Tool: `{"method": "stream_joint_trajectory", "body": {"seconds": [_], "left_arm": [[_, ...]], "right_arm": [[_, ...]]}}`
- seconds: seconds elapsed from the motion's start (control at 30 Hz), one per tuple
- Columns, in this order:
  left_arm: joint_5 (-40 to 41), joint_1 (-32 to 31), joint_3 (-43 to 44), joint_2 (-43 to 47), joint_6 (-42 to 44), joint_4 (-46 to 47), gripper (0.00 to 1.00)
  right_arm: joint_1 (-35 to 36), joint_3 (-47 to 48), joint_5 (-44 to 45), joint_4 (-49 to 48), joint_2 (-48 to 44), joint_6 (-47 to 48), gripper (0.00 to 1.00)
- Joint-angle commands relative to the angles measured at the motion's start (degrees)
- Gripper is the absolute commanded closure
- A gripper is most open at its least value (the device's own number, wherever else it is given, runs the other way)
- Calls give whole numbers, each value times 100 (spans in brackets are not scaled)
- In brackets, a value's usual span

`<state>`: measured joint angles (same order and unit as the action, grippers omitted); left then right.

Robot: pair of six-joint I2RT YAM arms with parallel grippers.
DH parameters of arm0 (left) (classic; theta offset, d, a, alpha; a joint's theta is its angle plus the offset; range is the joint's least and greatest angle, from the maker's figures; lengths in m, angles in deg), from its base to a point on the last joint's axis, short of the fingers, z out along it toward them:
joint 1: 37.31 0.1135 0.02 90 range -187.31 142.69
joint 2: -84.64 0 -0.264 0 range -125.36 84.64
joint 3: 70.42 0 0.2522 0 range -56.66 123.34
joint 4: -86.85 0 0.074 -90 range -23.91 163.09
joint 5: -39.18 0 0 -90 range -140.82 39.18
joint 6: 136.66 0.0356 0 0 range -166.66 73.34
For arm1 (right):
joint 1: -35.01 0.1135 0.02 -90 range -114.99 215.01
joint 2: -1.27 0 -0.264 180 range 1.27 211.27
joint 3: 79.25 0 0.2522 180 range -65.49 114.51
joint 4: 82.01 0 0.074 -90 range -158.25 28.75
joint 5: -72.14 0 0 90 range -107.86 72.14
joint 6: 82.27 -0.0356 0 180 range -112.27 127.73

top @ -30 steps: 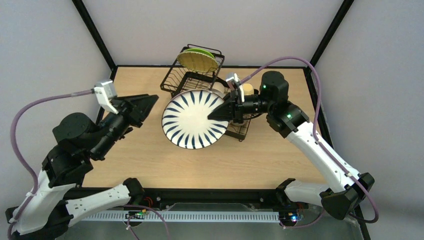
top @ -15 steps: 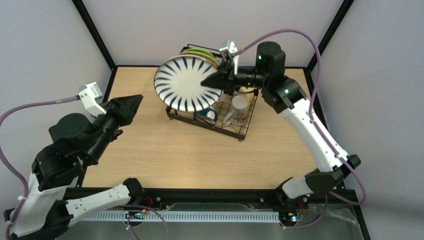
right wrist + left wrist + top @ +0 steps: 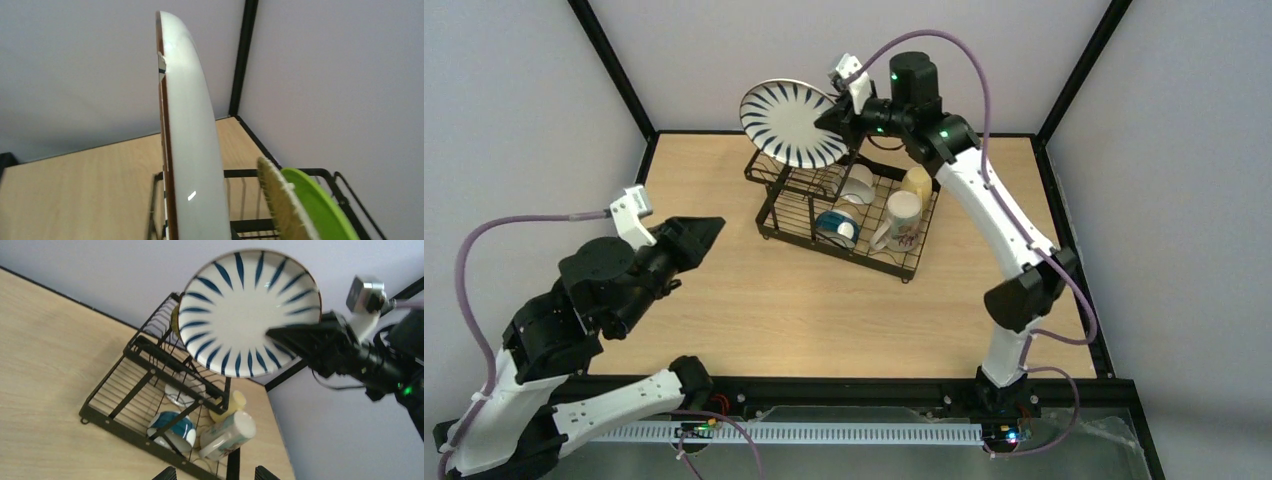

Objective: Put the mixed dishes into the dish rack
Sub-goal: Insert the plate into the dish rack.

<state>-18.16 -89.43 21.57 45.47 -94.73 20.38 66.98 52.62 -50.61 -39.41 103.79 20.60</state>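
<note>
The striped plate (image 3: 250, 310) looks like glossy glazed ceramic, as do the mugs (image 3: 902, 219) and bowls (image 3: 836, 226), the rack (image 3: 796, 190) is matt black coated wire, and the table (image 3: 724, 300) is smooth pale wood-grain.

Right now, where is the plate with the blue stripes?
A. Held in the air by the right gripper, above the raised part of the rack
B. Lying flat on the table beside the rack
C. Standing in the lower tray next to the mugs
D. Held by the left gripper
A: the right gripper grips the striped plate by its rim above the dish rack, clear of the wires.
</note>
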Motion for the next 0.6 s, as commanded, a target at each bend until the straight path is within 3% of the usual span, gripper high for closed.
{"method": "stream_joint_trajectory", "body": {"seconds": [0.0, 0.57], "left_arm": [[-232, -26, -325, -29, -122, 177, 11], [-340, -26, -684, -474, 281, 833, 10]], "right_arm": [[-191, 869, 234, -464, 360, 636, 100], [-595, 1233, -43, -845, 909, 1174, 100]]}}
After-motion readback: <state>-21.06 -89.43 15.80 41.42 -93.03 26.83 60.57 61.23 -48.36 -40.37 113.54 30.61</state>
